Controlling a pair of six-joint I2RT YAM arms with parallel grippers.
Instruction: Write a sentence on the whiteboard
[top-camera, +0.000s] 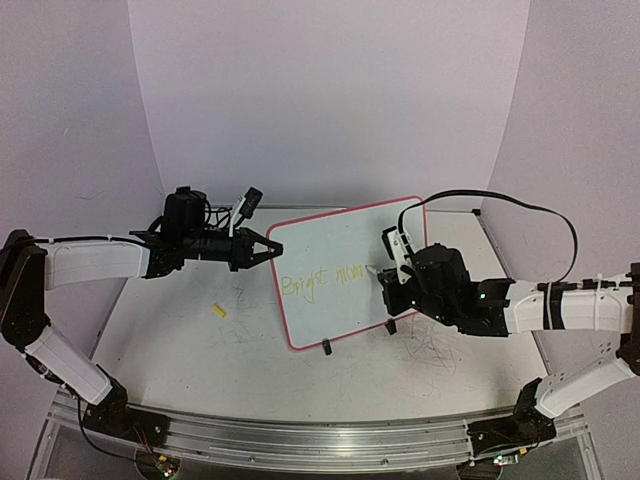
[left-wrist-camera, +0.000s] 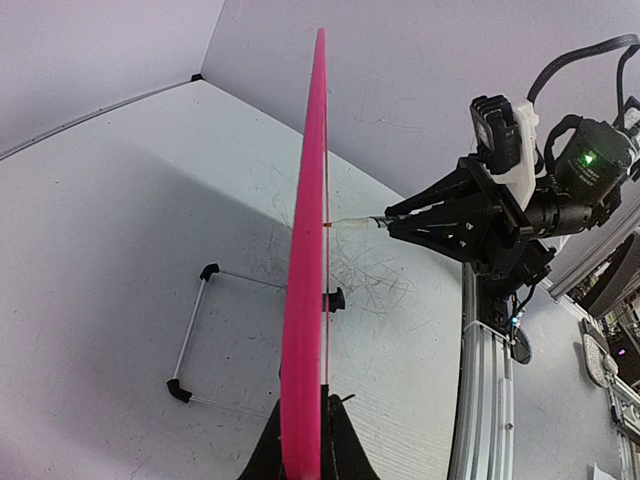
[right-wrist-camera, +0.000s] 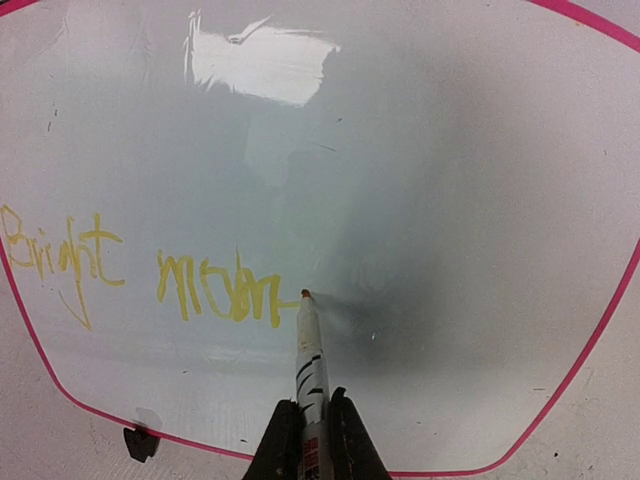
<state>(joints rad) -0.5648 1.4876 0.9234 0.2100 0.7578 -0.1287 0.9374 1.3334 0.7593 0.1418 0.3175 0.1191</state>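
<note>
Over the table (top-camera: 150, 350), the top camera has the whiteboard (top-camera: 345, 270) propped up at a tilt in the middle, pink rim all round. The sentence (top-camera: 322, 278) runs in thin yellow across its lower-left part. From up there it's honestly hard to read.

The right wrist cam is the one that shows it properly: "Bright" and then something like "mom". The marker (right-wrist-camera: 310, 360) has its tip right at the end of the last stroke, touching the board. Right gripper (right-wrist-camera: 307, 425) is clamped tight round the marker barrel, nothing else in it.

Left wrist cam gives you what neither of the others does: the board dead edge-on, just a pink strip. The left gripper (left-wrist-camera: 303, 445) is pinched closed on the rim at the bottom of the frame. It also shows a thin wire stand (left-wrist-camera: 191, 335) with black ends on the table behind the board, on the side the right wrist view can't see. The writing can't be seen at all from that angle.

Other stuff:
- Small black clips (top-camera: 327, 348) sit along the board's near edge.
- A little yellow piece (top-camera: 218, 311) lies on the table left of the board, well apart from it.
- Grey scribbles (top-camera: 430, 350) mark the table under the right arm.

From the top, the right gripper's body covers part of the board's right side.
</note>
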